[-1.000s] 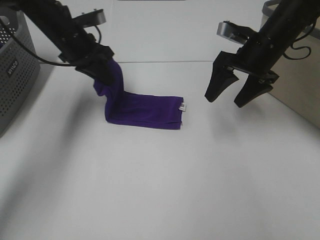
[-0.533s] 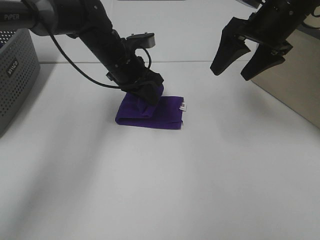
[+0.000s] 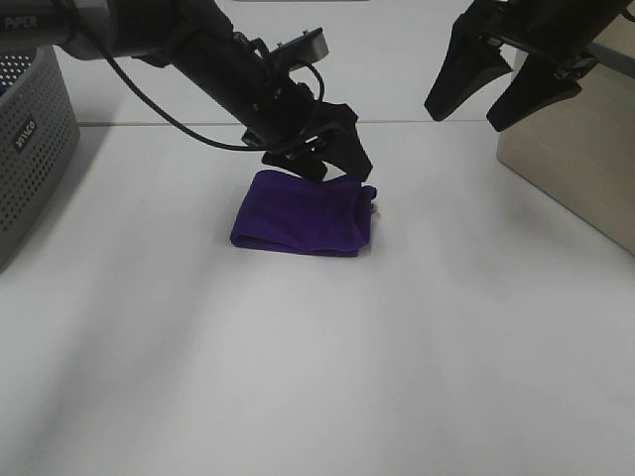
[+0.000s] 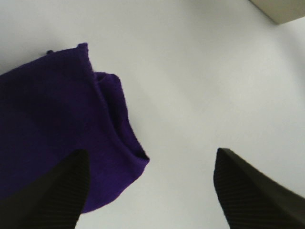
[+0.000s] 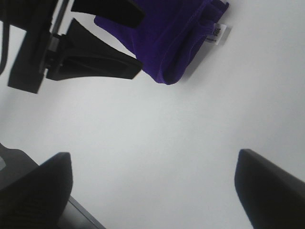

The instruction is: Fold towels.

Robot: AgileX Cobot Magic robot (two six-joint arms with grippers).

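So, biggest first: the tabletop point(image 3: 327, 357) is white and mostly bare, which gives the cloth a flat surface to crease against. A grey perforated basket point(image 3: 30, 149) sits at its far-left edge, prob. for cloths before or after folding, and a beige box point(image 3: 571, 169) stands at the right edge, well apart from the work.

The left arm point(image 3: 169, 45) reaches in from the upper left across toward the middle, w/ its pincer point(image 3: 332, 157) hovering just above the back-right edge of the towel point(image 3: 303, 213). Its jaws are spread and grip nothing; the left wrist view shows both dark fingertips point(image 4: 55, 193) apart, one over the purple cloth point(image 4: 52, 124), the other over bare tabletop. That reads as a release: a layer laid over, then let go so it lies flat.

The right pincer point(image 3: 501, 84) is held high at the upper right, clear of the cloth, jaws also spread and empty, likely parked so it doesn't snag the fold.

The towel lies a bit left of centre on the tabletop as a compact purple rectangle, more than one layer thick, w/ a slightly bunched right corner. Judging by that, the fold is near done, maybe needing a tidy.

Smallest: the white tag point(image 5: 217, 32), seen in the right wrist view, pokes out at one corner edge.
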